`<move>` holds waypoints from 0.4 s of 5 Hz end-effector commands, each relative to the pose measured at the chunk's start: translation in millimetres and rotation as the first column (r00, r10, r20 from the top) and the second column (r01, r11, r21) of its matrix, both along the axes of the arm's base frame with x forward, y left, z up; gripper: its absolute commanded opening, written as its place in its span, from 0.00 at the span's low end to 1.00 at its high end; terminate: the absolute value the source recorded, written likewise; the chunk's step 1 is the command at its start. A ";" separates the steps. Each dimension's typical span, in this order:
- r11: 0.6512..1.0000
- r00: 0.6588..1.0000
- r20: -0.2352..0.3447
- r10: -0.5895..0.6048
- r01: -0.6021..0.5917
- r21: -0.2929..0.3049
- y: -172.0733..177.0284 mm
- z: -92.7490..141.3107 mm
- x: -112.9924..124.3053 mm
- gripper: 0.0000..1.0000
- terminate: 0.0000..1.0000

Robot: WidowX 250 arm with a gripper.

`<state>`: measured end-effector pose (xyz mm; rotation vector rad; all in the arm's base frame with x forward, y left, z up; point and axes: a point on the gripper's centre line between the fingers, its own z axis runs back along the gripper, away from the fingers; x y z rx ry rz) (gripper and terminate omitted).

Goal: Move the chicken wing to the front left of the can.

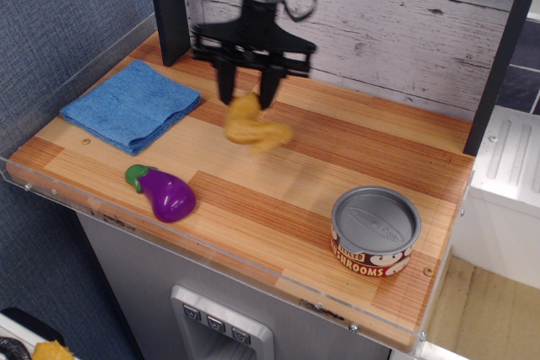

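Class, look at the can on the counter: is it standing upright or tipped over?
Upright. The can rests on its base on the wooden counter, its flat rimmed top facing up and its label running round the side.

A striped wooden tabletop (337,158) backs onto a whitewashed plank wall (396,31). Blue textured wall (59,14) stands left, dark posts (169,6) rise behind, and pale wood floor (489,309) shows lower right.

Upper centre of the frame, we see our black robot arm reaching straight down, its wide black two-fingered gripper (247,97) pointing at the surface, fingers (226,86) closed around the small golden-tan toy chicken wing (253,124), blurred.
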<state>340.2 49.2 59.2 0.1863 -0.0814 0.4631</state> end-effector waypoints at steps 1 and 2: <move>0.984 0.980 0.085 0.179 -0.177 -0.030 -26.1 -1.1 24.8 0.00 0.00; 0.974 0.972 0.066 0.227 -0.225 -0.036 -37.0 -9.3 36.0 0.00 0.00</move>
